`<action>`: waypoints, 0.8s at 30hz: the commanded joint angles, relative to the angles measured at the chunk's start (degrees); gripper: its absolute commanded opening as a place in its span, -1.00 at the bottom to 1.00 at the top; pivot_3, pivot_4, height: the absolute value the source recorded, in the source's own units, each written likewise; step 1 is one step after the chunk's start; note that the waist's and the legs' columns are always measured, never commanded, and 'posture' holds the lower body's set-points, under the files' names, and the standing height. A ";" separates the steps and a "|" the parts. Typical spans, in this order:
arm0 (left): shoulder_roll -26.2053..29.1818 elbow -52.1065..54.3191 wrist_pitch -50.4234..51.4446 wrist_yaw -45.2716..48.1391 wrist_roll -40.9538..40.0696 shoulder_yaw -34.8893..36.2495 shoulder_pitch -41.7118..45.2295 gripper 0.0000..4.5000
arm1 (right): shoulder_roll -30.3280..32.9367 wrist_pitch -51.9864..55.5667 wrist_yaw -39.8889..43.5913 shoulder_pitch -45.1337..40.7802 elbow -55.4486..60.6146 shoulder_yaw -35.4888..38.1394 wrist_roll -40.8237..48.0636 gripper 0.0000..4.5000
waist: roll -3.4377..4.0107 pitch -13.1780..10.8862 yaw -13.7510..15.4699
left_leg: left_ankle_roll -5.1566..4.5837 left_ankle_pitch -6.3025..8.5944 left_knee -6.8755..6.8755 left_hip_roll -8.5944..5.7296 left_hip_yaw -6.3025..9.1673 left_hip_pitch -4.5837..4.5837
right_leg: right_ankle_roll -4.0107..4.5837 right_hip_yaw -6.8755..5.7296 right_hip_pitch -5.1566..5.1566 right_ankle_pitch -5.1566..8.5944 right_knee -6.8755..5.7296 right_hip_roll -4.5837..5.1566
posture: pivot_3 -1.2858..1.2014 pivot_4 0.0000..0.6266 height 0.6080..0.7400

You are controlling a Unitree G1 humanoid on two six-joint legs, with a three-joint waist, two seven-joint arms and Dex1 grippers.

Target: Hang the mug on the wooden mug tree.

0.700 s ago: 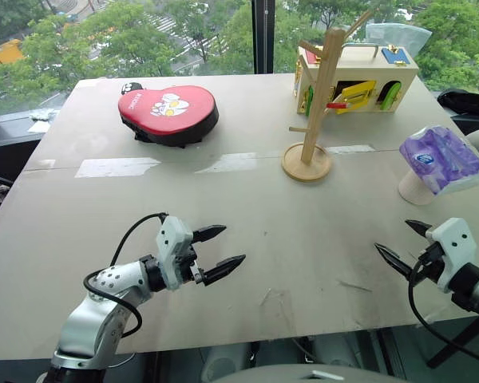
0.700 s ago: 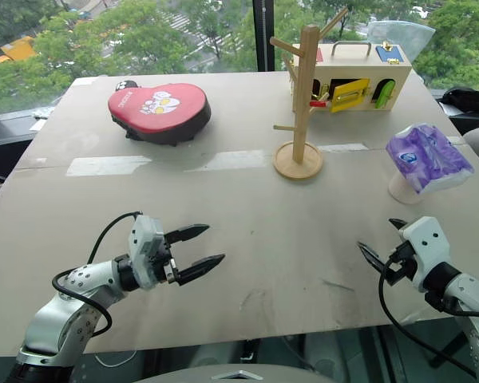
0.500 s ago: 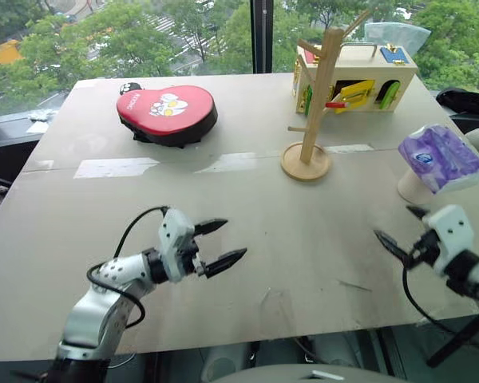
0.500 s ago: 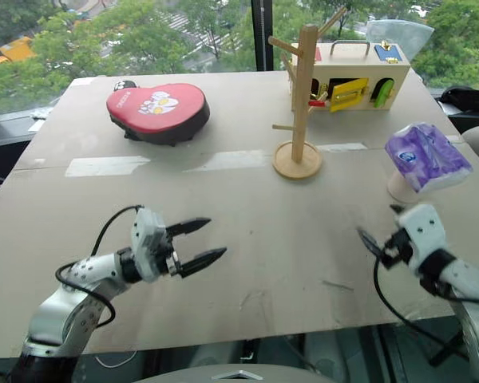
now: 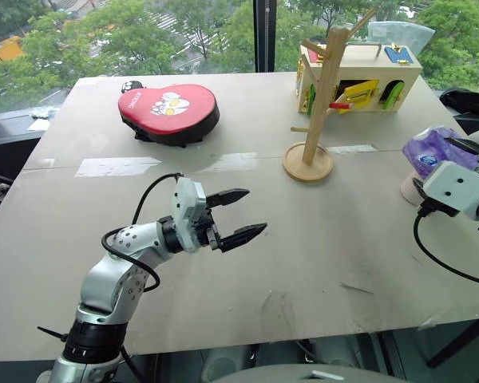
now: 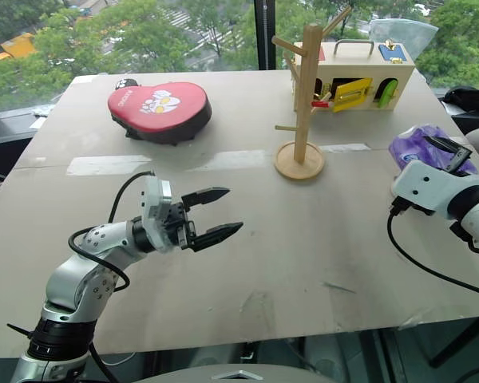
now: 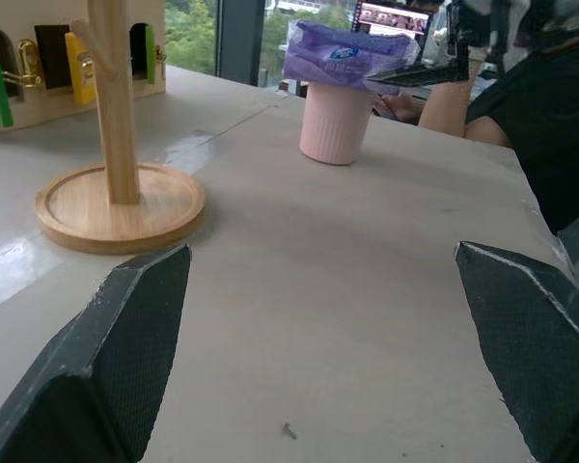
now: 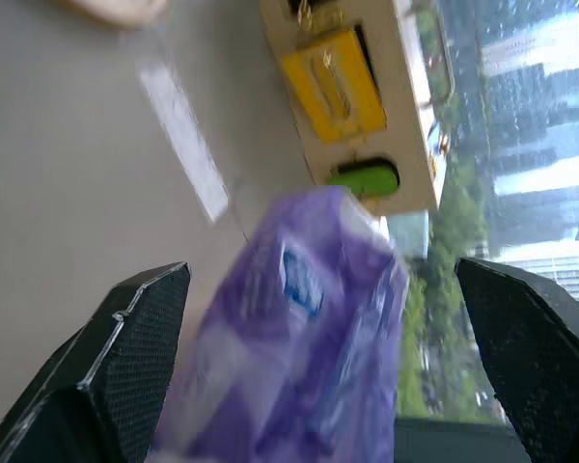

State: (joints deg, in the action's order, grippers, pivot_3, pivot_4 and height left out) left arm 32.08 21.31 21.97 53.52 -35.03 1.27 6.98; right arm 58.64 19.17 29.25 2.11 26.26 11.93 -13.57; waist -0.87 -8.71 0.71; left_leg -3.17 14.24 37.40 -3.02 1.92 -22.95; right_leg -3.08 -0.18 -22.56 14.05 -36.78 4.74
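Where the right edge of the pale grey table [image 5: 335,247] runs, find the pale pink cylindrical mug [image 7: 336,123], standing with a purple-and-white soft tissue packet [image 7: 352,60] lying across its top. Cannot tell which way up, nor where the handle faces. Probably cannot be lifted cleanly until the packet is cleared or gripped around.

Hovers right at that packet with fingers spread wide and the packet between them: right end effector [image 8: 320,270], judged to be lining up on the covered mug. Not yet touching, as far as can be seen.

Further toward the table's far edge, well apart from the mug, note the tall light-wood mug tree [image 5: 319,96] on its round disc base, pegs bare and free for the handle.

Held level over the table's middle, likewise wide but empty: left end effector [image 5: 254,211], seemingly kept clear of the reach.
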 commanded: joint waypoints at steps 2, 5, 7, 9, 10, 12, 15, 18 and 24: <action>-0.30 2.68 0.34 -0.87 -0.92 0.19 0.04 1.00 | -1.59 1.81 -1.23 -2.75 -1.56 -1.36 -3.30 0.98 | 0.03 -0.01 -0.16 | 0.00 0.00 0.00 0.04 -0.03 0.02 | 0.00 0.03 -0.01 0.00 -0.02 -0.04 | 0.03 -0.52 1.00; -0.16 3.68 0.68 -1.53 -1.08 0.56 -0.72 1.00 | -3.04 2.89 -1.16 -4.55 -2.59 -2.46 -4.32 0.98 | 0.04 -0.02 -0.02 | 0.00 0.00 0.00 0.09 -0.03 0.03 | 0.00 0.03 0.00 0.00 -0.02 -0.08 | 0.03 -0.52 1.00; 0.02 4.34 0.82 -1.77 -1.33 0.90 -1.30 1.00 | -3.78 3.27 -0.96 -5.40 -3.00 -2.82 -4.63 0.87 | 0.03 -0.02 0.08 | 0.00 0.00 0.00 0.09 -0.02 0.03 | 0.00 0.03 0.00 0.00 -0.02 -0.08 | 0.03 -0.52 1.00; 0.30 4.91 0.80 -1.61 -1.61 1.35 -2.00 1.00 | -4.43 4.04 -0.41 -6.17 -2.84 -2.90 -4.35 0.60 | 0.03 -0.02 0.13 | 0.00 0.00 0.00 0.07 -0.02 0.02 | 0.00 0.03 0.00 0.00 -0.01 -0.06 | 0.03 -0.52 1.00; 0.36 5.11 0.80 -1.47 -1.81 1.56 -2.26 1.00 | -4.67 4.42 -0.14 -6.46 -2.69 -2.82 -4.23 0.37 | 0.03 -0.02 0.14 | 0.00 0.00 0.00 0.07 -0.02 0.01 | 0.00 0.02 0.00 0.00 0.00 -0.06 | 0.03 -0.52 1.00; 0.43 5.37 0.84 -1.21 -2.19 1.73 -2.54 1.00 | -4.93 4.98 0.46 -6.73 -2.53 -2.73 -4.10 -0.04 | 0.03 -0.02 0.14 | 0.00 0.00 0.00 0.07 -0.02 0.01 | 0.00 0.02 0.00 0.00 0.00 -0.05 | 0.03 -0.52 1.00; 0.63 5.40 0.46 0.09 -2.82 1.53 -2.68 1.00 | -5.69 5.98 0.90 -7.16 -2.53 -2.49 -3.60 -0.70 | 0.03 -0.02 0.09 | 0.00 0.00 0.00 0.07 -0.02 0.02 | 0.00 0.02 0.00 0.00 -0.01 -0.06 | 0.03 -0.52 1.00; 0.58 5.29 0.36 1.54 -3.91 1.50 -2.63 1.00 | -6.01 6.33 0.98 -7.31 -2.36 -2.24 -3.67 -0.97 | 0.04 -0.02 0.09 | 0.00 0.00 0.00 0.07 -0.02 0.02 | 0.00 0.02 0.00 0.00 -0.02 -0.06 | 0.03 -0.52 1.00; 0.41 5.29 0.53 3.12 -4.81 0.79 -1.99 1.00 | -6.20 6.18 0.33 -7.81 -1.77 -0.16 -3.61 -0.97 | 0.04 -0.02 0.10 | 0.00 0.00 0.00 0.07 -0.02 0.02 | 0.01 0.02 0.00 0.00 -0.01 -0.06 | 0.03 -0.52 1.00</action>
State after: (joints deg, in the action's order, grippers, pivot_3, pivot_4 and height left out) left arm 32.33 24.28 23.14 56.14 -38.52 1.72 4.33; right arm 52.27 25.62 30.36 -4.33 22.47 8.54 -17.14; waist -0.84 -8.73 0.82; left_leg -3.16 14.24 37.40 -2.95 1.89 -22.92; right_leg -3.08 -0.16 -22.55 14.05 -36.80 4.68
